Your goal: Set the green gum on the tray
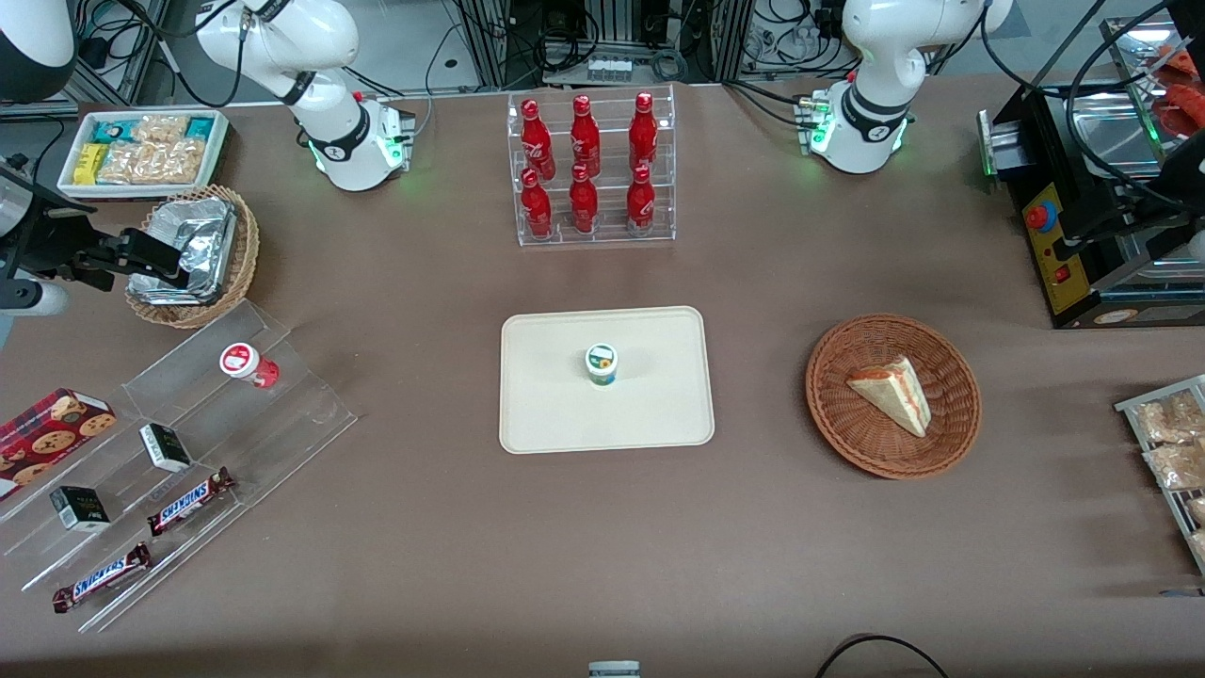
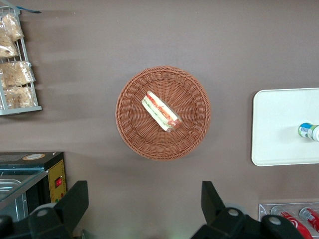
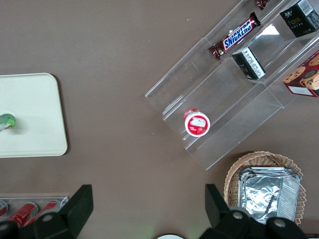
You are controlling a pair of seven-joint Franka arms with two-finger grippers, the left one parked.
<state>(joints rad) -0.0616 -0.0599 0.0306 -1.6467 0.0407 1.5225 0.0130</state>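
Observation:
The green gum (image 1: 602, 363) stands upright near the middle of the cream-beige tray (image 1: 659, 410), its white green-rimmed lid up. It also shows in the right wrist view (image 3: 7, 121) on the tray (image 3: 35, 109), and in the left wrist view (image 2: 309, 131) on the tray (image 2: 279, 124). My gripper (image 1: 155, 256) is raised well above the table toward the working arm's end, over bare table beside the foil-lined basket, far from the gum. In the right wrist view the gripper (image 3: 148, 204) is open wide and empty, with bare table under it.
A red cup (image 1: 249, 363) sits on a clear stepped shelf (image 1: 179, 452) with Snickers bars and small boxes. A wicker basket with a foil tray (image 1: 188, 247) is beside the spot under my gripper. A rack of red bottles (image 1: 591, 169) stands farther back. A basket with a sandwich (image 1: 892, 395) lies toward the parked arm's end.

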